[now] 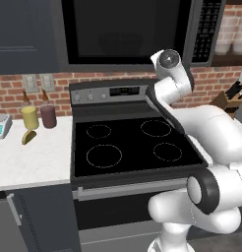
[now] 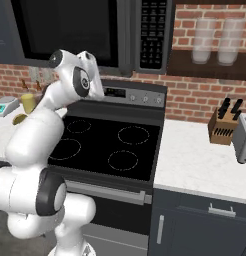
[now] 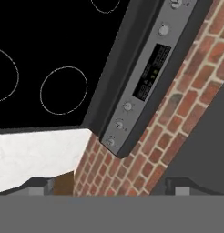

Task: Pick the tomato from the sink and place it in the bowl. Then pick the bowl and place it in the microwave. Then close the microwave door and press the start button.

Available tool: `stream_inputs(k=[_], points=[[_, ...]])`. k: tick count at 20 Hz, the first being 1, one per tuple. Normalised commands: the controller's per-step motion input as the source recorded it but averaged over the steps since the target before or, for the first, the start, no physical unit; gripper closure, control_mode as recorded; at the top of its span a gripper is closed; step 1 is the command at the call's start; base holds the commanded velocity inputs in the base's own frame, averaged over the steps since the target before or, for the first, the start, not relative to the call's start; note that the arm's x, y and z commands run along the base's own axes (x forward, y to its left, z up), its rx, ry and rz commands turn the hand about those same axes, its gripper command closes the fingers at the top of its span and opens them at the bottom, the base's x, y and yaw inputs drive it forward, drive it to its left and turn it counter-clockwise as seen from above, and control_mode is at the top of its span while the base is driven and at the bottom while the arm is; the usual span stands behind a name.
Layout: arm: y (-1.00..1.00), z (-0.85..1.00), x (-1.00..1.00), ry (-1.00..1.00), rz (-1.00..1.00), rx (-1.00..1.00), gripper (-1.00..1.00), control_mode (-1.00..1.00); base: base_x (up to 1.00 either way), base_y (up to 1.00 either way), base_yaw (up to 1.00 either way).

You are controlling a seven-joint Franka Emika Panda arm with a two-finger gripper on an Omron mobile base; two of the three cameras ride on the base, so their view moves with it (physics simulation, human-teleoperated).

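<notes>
**Arm raised in front of the closed microwave, keypad press to come**

The microwave (image 1: 128, 32) filled the top of the left base view, and its door (image 1: 125, 29) sat flush with the front, so by my reading the bowl was already inside and only the start button remained. Through the dark window a faint rounded shape showed, too dim to name. The keypad (image 2: 152, 35) stood at the upper middle of the right base view, to the right of the door.

The gripper (image 2: 92, 75) sat at the upper left of that view, above the rear of the stove (image 1: 133, 142) and below the microwave. Its fingers were hidden behind the wrist there. In the hand view the finger tips (image 3: 38, 186) rose at the bottom edge well apart, so the hand looked released and carried nothing. That camera faced the stove's control panel (image 3: 148, 77) and the brick wall (image 3: 177, 113), not the keypad.

To do the press well, the wrist probably needed to turn up and travel right until the keypad was centred ahead of the fingers. Bringing the fingers together first would give one firm point. A straight, slow push on the single start key would avoid neighbouring keys; which key that was could not be read at this size.
</notes>
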Motion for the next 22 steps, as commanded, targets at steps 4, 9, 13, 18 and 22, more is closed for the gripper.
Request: stream_inputs(k=[4,9,13,18,22], points=[[-0.12,0.15,0.92,0.00,0.24,0.00,-1.00,-1.00,0.00,0.00,0.00],[-0.02,0.10,0.55,0.00,0.25,0.00,-1.00,-1.00,0.00,0.00,0.00],[0.00,0.00,0.03,-0.06,0.23,-0.04,-1.00,-1.00,0.00,0.00,0.00],[-0.12,0.00,-0.92,-0.22,0.24,0.00,-1.00,-1.00,0.00,0.00,0.00],[-0.35,0.02,-1.00,-0.28,0.09,0.02,-1.00,-1.00,0.00,0.00,0.00]])
